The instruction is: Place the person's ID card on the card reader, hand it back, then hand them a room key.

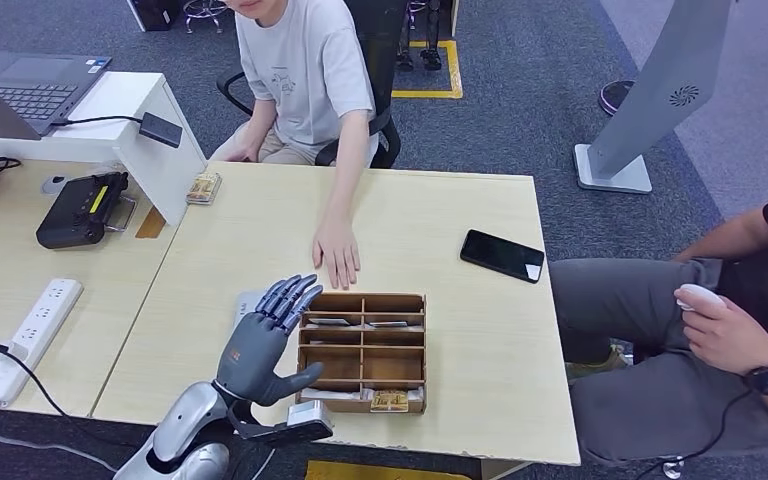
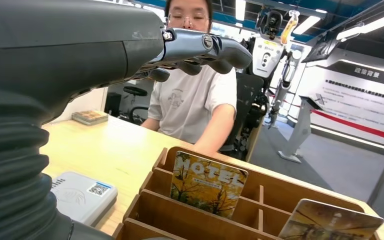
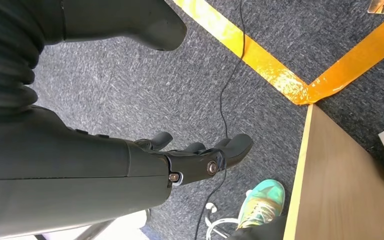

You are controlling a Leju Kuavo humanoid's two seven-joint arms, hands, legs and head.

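Observation:
My left hand [image 1: 265, 343] hovers open, fingers spread and empty, above a white card reader [image 1: 244, 305] at the left side of a wooden compartment tray [image 1: 363, 297]. In the left wrist view the fingers [image 2: 200, 49] stretch out above the reader [image 2: 80, 196] and the tray [image 2: 195, 220]. A room key card printed "MOTEL" [image 2: 208, 183] stands upright in one slot, with another card [image 2: 330, 223] beside it. The seated person's hand [image 1: 337, 256] lies flat on the table just beyond the tray. My right hand [image 3: 195, 161] hangs over the carpet, holding nothing.
A black phone [image 1: 501, 255] lies right of the tray. On the left desk are a power strip [image 1: 30, 330], a black device [image 1: 80, 210] and a laptop [image 1: 20, 90]. A second person [image 1: 730, 320] sits at the right. A shoe [image 3: 260, 205] and cable lie on the floor.

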